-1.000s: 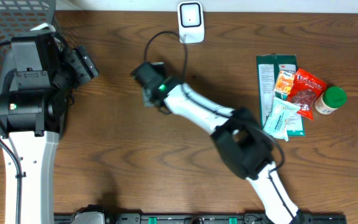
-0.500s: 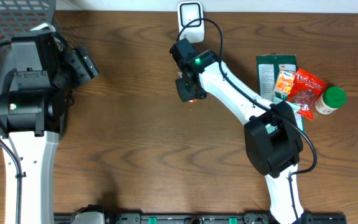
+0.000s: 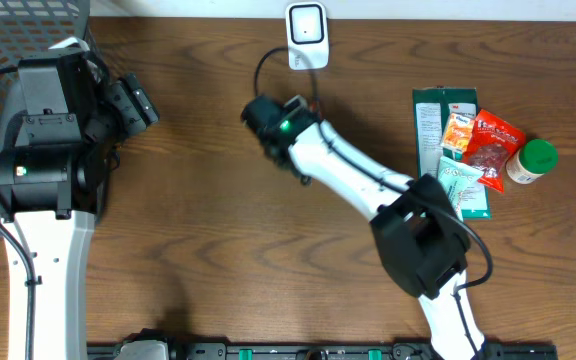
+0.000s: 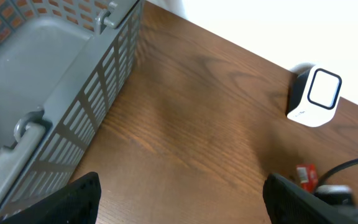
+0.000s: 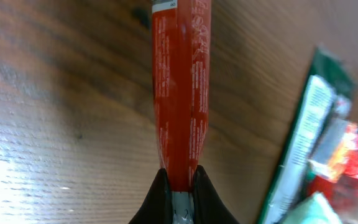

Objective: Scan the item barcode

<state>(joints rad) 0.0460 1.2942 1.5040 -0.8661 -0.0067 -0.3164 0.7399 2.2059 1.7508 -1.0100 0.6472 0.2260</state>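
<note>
Looking at the wooden table (image 3: pixel 188 230), the grey basket (image 4: pixel 55 93) sits far left, with the left gripper (image 4: pixel 182 199) spread wide beside it, holding nothing. Near the white scanner (image 3: pixel 306 35), the right gripper (image 5: pixel 179 186) is clenched on one end of a flat red packet (image 5: pixel 180 93), probably so its printed faces stay clear for the window.

No legible text: only blurred fine print on the red packet (image 5: pixel 180 93) and green packet (image 5: pixel 308 130).
</note>
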